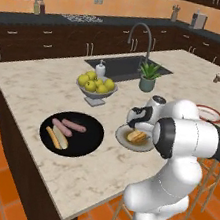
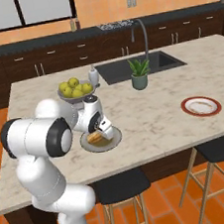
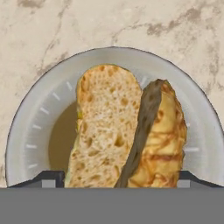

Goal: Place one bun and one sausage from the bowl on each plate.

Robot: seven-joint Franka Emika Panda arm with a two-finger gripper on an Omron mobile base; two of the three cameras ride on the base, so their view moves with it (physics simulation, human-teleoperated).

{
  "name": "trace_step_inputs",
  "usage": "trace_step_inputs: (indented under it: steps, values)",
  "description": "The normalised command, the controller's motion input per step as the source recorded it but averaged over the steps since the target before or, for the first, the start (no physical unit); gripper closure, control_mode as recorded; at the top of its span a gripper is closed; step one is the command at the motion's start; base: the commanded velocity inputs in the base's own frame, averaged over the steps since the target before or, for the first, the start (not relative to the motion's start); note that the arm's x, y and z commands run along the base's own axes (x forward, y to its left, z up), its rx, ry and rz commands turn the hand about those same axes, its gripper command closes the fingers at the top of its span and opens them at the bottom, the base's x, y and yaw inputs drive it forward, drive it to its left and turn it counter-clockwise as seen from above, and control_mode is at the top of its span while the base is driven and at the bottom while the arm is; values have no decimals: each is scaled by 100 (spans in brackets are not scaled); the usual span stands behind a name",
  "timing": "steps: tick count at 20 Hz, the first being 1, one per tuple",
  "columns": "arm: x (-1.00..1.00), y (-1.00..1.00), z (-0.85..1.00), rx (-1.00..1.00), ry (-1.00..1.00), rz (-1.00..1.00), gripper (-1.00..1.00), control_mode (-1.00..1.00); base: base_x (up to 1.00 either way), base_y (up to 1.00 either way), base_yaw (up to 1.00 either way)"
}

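Far to the left of the hand [image 1: 138,128], the black bowl [image 1: 89,141] sits near the tabletop [image 1: 40,85] edge; it holds two sausages [image 1: 69,125] lying side by side and one bun [image 1: 57,137] just below them. Behind the bowl, up and left of the hand, stands a grey footed bowl of yellow-green apples [image 1: 97,83], with a small white soap bottle [image 1: 100,69] near the sink [image 1: 120,66] and a potted plant [image 1: 148,76] beyond.

Directly under the hand lies the grey-rimmed plate [image 3: 35,122] with a brownish centre. A split bun [image 3: 131,131] rests on it, its pale crumb face on one side and its golden crust on the other. The fingers [image 3: 50,178] stand spread wide on either side of this bun, gripping nothing.

Well to the right of the hand, the white plate with a red rim [image 2: 200,106] lies bare on the tabletop.
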Motion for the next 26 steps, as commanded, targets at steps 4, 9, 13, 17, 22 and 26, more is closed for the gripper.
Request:
trace_step_inputs:
  steps: [4, 9, 13, 17, 22, 26]
  values:
    - [9, 0, -7, 0, 0, 0, -100, -100, 0, 0, 0]
    - [0, 0, 11, 0, -3, 0, -100, -100, 0, 0, 0]
    - [-2, 0, 32, 0, -4, 1, -100, -100, 0, 0, 0]
    - [-36, 16, 79, -2, -21, 20, -100, -100, 0, 0, 0]
    - [-33, 78, 79, -21, -7, 59, -100, -100, 0, 0, 0]
    - [-46, 97, 78, -33, 0, 59, -100, -100, 0, 0, 0]
